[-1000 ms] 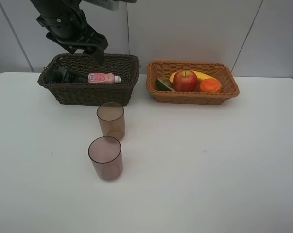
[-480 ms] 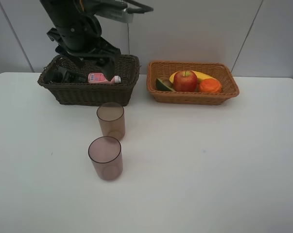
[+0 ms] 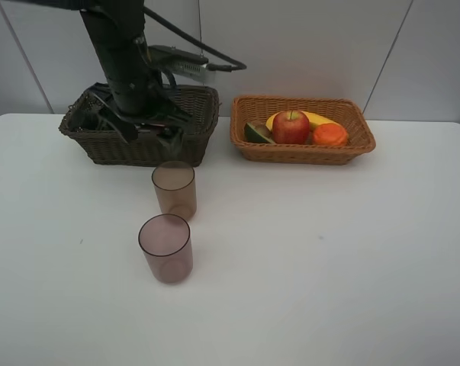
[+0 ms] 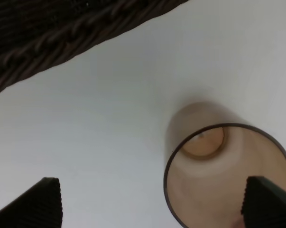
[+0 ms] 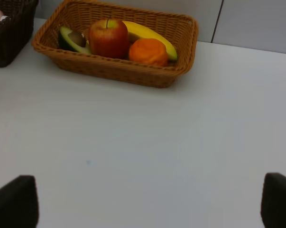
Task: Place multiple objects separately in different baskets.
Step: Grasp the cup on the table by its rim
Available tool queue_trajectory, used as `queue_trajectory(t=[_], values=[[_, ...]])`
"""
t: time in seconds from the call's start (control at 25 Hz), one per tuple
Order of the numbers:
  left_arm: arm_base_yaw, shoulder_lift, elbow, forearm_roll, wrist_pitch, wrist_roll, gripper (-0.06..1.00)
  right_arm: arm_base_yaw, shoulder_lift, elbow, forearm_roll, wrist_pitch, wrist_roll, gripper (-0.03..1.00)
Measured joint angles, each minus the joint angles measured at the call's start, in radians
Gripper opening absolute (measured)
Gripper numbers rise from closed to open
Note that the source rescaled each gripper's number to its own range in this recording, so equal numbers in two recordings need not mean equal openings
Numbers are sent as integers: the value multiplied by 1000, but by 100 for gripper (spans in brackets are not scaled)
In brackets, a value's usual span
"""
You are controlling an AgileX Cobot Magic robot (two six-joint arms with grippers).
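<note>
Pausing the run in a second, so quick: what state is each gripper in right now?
Left gripper: open, holding nothing, close to a translucent cup.
Right gripper: open, holding nothing.

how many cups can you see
2. One cup stands just in front of the dark basket; the other cup stands nearer the camera, slightly left. The arm covers part of that basket, so another could be hidden inside.
</note>
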Motion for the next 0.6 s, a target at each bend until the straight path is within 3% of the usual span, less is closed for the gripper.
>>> queue_trajectory(t=[0.6], values=[[0, 134, 2, -5, 0, 0, 100, 0, 0, 0, 0, 0, 0, 98]])
